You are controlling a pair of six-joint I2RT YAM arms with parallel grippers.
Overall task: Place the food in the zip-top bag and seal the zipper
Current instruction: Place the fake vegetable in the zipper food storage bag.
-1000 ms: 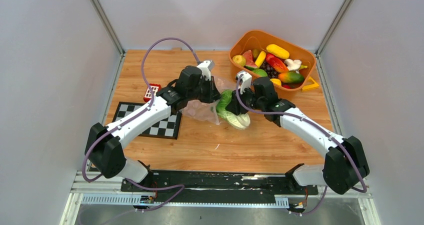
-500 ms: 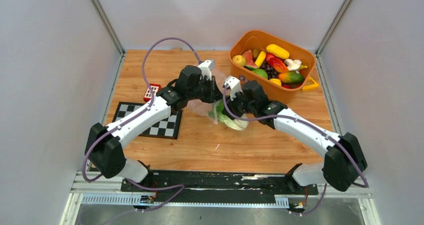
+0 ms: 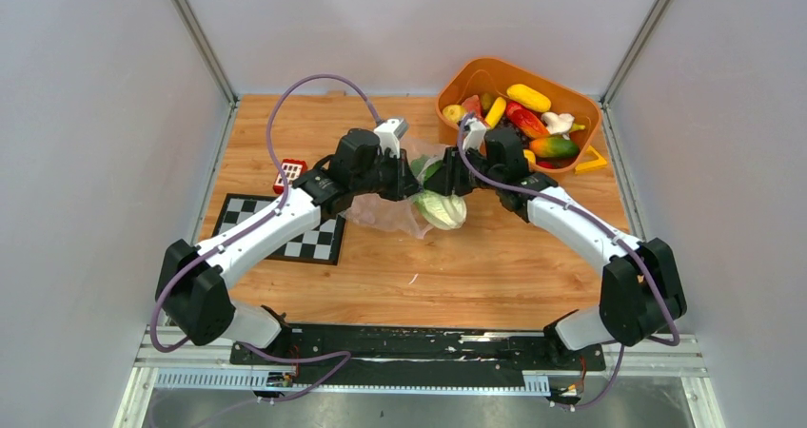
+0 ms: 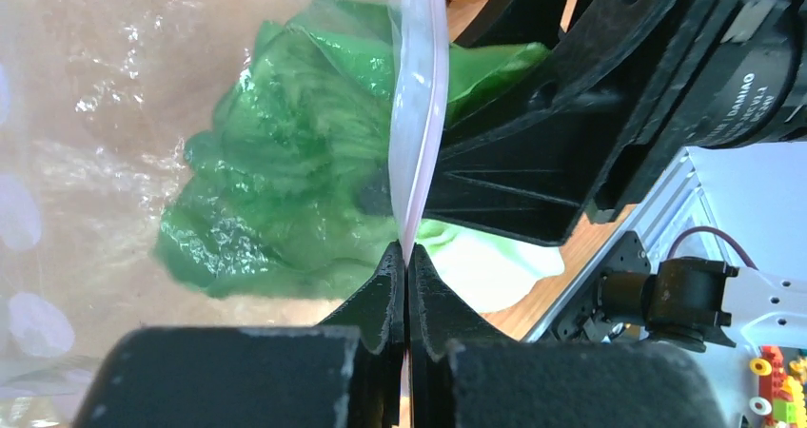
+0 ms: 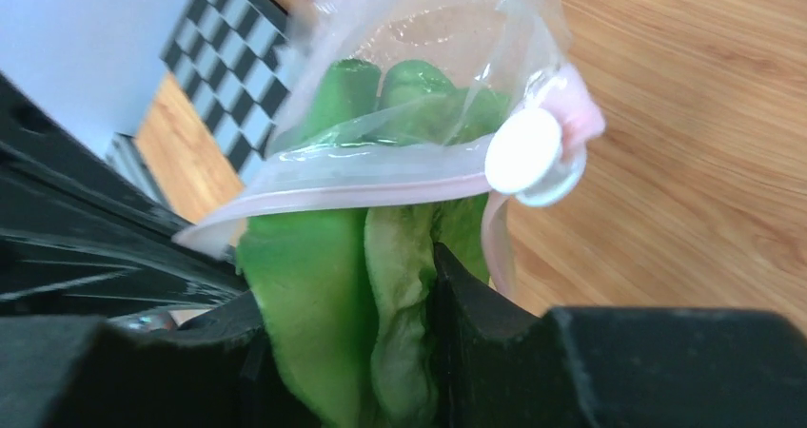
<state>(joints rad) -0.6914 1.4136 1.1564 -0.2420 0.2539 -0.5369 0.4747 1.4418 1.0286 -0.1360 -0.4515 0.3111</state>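
The clear zip-top bag (image 3: 385, 211) lies mid-table, its mouth lifted toward the right. My left gripper (image 3: 411, 174) is shut on the pinkish zipper strip (image 4: 422, 114) at the mouth edge. My right gripper (image 3: 447, 179) is shut on the green cabbage (image 3: 441, 207). The cabbage's leafy end (image 5: 400, 114) sits inside the bag mouth, behind the zipper strip (image 5: 362, 192) with its white slider (image 5: 525, 154). Its pale base (image 5: 333, 314) sticks out past my right fingers, outside the bag. In the left wrist view the cabbage (image 4: 285, 190) shows through the plastic, with the right gripper beside it.
An orange basket (image 3: 547, 81) at the back right holds several toy fruits and vegetables, close behind my right wrist. A checkerboard (image 3: 314, 233) and a small red block (image 3: 288, 173) lie on the left, under and beside my left arm.
My right gripper has carried the cabbage slightly up and toward the back, still at the bag's mouth. My left gripper has kept its hold on the zipper edge, nearly still.
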